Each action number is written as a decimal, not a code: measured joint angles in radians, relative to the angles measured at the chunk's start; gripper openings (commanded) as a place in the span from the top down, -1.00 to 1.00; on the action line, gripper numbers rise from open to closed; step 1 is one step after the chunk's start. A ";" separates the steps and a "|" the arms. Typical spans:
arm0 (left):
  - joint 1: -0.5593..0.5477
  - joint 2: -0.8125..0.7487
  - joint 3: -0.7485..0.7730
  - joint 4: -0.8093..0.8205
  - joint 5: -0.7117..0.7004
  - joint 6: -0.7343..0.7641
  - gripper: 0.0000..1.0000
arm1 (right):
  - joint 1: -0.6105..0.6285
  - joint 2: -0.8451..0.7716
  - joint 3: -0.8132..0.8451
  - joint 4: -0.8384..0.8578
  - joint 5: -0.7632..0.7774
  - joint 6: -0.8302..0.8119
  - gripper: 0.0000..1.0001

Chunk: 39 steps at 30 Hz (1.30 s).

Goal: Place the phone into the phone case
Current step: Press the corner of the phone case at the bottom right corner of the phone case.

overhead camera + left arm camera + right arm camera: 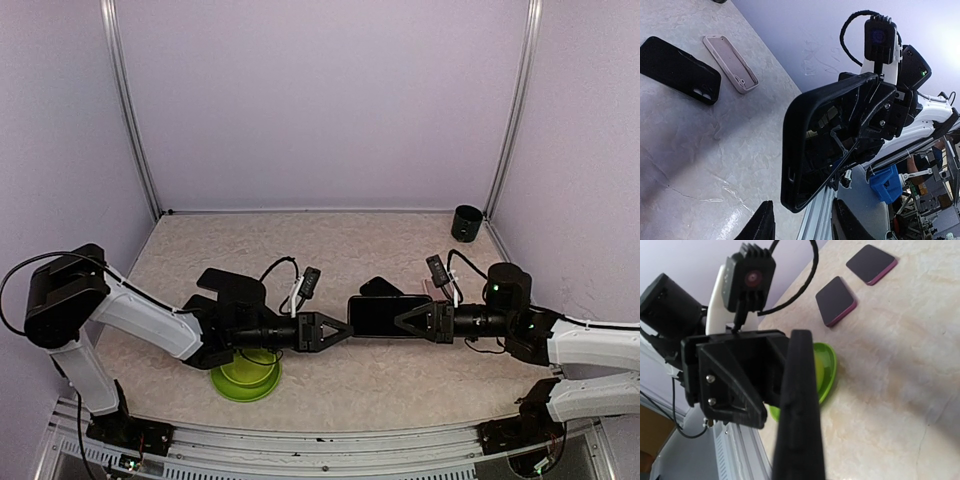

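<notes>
On the beige marbled counter [350, 240] a green bowl [245, 380] sits at the near edge, with two dark pink-edged pads [836, 301] behind it. Farther back to the bowl's right lie a black phone case [677, 70] and a pale case [730, 63], with a black cup [466, 222] beyond them.

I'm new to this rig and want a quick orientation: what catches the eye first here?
Two arms meet in the middle: the right gripper clamps a black phone in the air, the left gripper open at its other end. A lime-green bowl sits on the table under the left arm.
</notes>
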 measured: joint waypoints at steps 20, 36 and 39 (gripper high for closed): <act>0.022 0.055 0.025 0.055 0.031 -0.060 1.00 | -0.007 0.007 0.001 0.031 -0.006 0.029 1.00; 0.043 0.063 -0.042 0.174 0.050 -0.102 0.45 | -0.035 -0.014 -0.016 0.044 -0.007 0.040 1.00; 0.048 0.060 -0.048 0.174 0.050 -0.101 0.17 | -0.036 -0.014 -0.016 0.051 -0.010 0.043 1.00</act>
